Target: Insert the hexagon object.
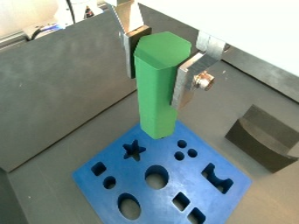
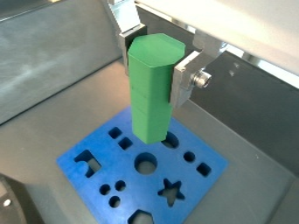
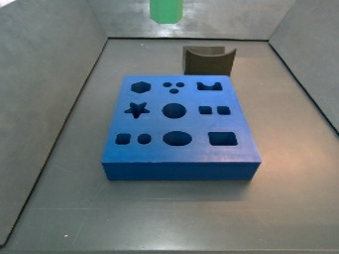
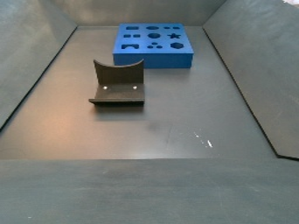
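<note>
The hexagon object (image 1: 158, 83) hangs upright in the air, a bright green peg with its six-sided top face towards the wrist cameras, and both wrist views show it (image 2: 152, 86) clamped between the fingers (image 1: 191, 77). The gripper (image 1: 160, 54) has its silver plates pressed flat on opposite faces of the peg, near its upper end, and sits high above the blue block (image 1: 163, 179). The peg's lower end is clear of the block, over the far part of its top, close to the small round holes. In a side view only the green tip (image 3: 166, 10) shows, at the very top edge of the picture, in front of the far wall, and the gripper itself is out of that view.

The blue block lies flat on the dark grey surface (image 3: 172, 213), and there's its top face with cut-outs: a star (image 3: 135, 110), a big round hole (image 3: 175, 109), an oval, a square, a hexagon-like hole and a cluster of little dots. Behind it in that side view, just beyond its far edge, stands the dark grey curved piece (image 3: 208, 59), apart from the block. In a side view from the opposite end the curved piece (image 4: 118, 83) sits nearer the camera, with the blue block (image 4: 156, 45) further back against the far wall. Grey walls (image 4: 35, 61) close in the surface on every side.
</note>
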Available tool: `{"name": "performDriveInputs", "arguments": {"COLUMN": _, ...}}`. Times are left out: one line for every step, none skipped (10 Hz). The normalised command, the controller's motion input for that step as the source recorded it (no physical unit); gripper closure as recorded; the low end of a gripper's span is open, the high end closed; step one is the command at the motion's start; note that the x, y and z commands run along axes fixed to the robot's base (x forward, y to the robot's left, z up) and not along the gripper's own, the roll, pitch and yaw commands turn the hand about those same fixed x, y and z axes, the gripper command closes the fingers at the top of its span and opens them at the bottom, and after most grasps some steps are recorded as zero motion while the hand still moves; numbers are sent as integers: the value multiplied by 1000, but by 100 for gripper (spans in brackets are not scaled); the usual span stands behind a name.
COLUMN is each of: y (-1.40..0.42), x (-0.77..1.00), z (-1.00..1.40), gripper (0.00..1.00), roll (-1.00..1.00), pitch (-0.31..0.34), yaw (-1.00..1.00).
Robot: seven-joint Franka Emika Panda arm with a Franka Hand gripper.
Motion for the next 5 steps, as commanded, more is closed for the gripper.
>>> {"name": "performDriveInputs", "arguments": {"y": 126, "x": -109, "z": -1000, "gripper": 100, "roll": -84, "pitch": 0, "yaw": -1000}}
{"name": "performDriveInputs", "arguments": {"y": 126, "x": -111, "z": -1000, "gripper": 100, "roll": -83, "pitch": 0, "yaw": -1000}}
{"name": "performDriveInputs", "arguments": {"y": 134, "x": -114, "z": -1000, "gripper": 100, "roll": -81, "pitch": 0, "yaw": -1000}}
{"name": "performDriveInputs", "arguments": {"y": 151, "x": -146, "z": -1000, "gripper": 100, "roll": -59, "pitch": 0, "yaw": -951}}
{"name": "performDriveInputs", "arguments": {"y": 423, "x": -269, "z": -1000, "gripper": 100, "roll": -17, "pitch": 0, "yaw": -631}}
